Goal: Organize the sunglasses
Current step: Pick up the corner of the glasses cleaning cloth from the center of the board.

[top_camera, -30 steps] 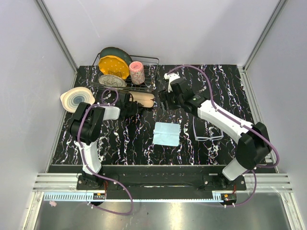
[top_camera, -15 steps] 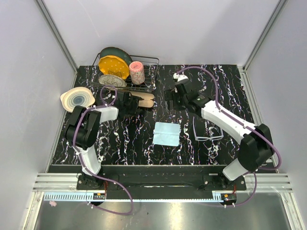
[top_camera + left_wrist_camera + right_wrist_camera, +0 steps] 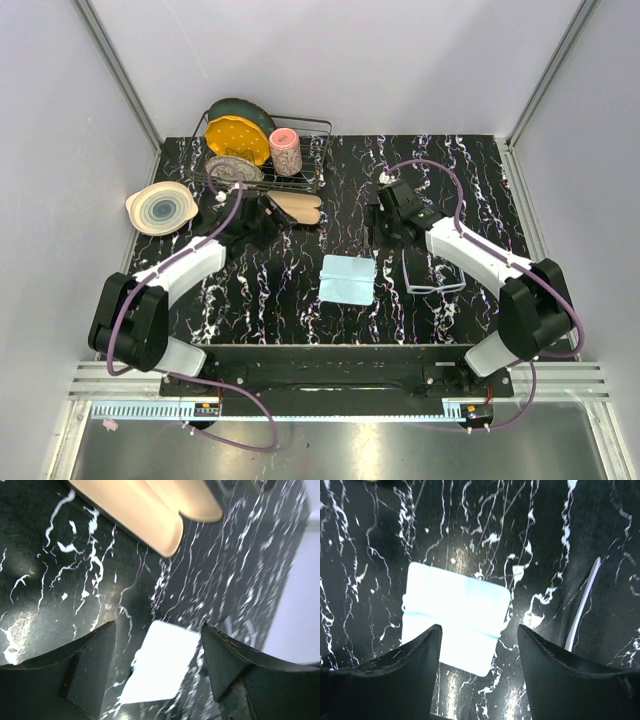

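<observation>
- My left claw (image 3: pixel 158 627) has opened and stands apart, empty, beside the open tan-lined black case (image 3: pixel 296 207).
- My right claw (image 3: pixel 479 630), also apart, has moved nearer the thin whitish-framed sunglasses (image 3: pixel 433 272).

only one slim arm of the sunglasses (image 3: pixel 582 600) shows in my right wrist view.

My station: a lab test cell. Plain white panels (image 3: pixel 350 60) on aluminium posts (image 3: pixel 118 75) close 3 sides of the black marbled table (image 3: pixel 290 290); metal rail (image 3: pixel 110 380) along its near edge.
</observation>
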`<state>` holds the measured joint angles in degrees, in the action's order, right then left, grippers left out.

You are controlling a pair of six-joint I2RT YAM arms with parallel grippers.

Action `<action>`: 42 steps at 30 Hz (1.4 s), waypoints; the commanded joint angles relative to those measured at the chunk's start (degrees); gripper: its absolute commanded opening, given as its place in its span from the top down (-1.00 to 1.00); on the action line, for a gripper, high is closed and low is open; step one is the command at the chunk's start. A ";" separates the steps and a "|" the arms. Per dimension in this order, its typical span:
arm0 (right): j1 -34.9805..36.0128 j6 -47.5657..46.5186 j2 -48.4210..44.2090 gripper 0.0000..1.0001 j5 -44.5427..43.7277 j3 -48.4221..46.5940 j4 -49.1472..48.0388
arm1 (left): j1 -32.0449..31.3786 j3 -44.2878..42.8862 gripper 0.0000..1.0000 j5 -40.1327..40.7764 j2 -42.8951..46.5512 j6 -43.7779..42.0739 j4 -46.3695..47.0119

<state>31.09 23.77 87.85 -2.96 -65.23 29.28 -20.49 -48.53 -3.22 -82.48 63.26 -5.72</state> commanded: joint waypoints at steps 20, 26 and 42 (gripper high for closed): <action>-0.24 3.92 13.57 0.00 -0.19 6.26 -10.47 | -13.17 -8.07 -0.16 -5.83 -16.39 -29.16 1.41; -0.24 4.00 14.10 0.17 -3.53 7.83 -12.22 | -13.70 -9.82 -0.02 -4.34 -19.82 -28.81 0.80; -0.24 1.46 14.63 0.46 -2.13 7.58 -11.96 | -15.02 -12.81 0.23 -5.30 -24.57 -29.95 -1.23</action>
<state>31.05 26.22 101.12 -3.92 -58.50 16.14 -34.92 -60.12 -8.73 -105.21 34.59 -6.35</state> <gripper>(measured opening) 0.297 0.415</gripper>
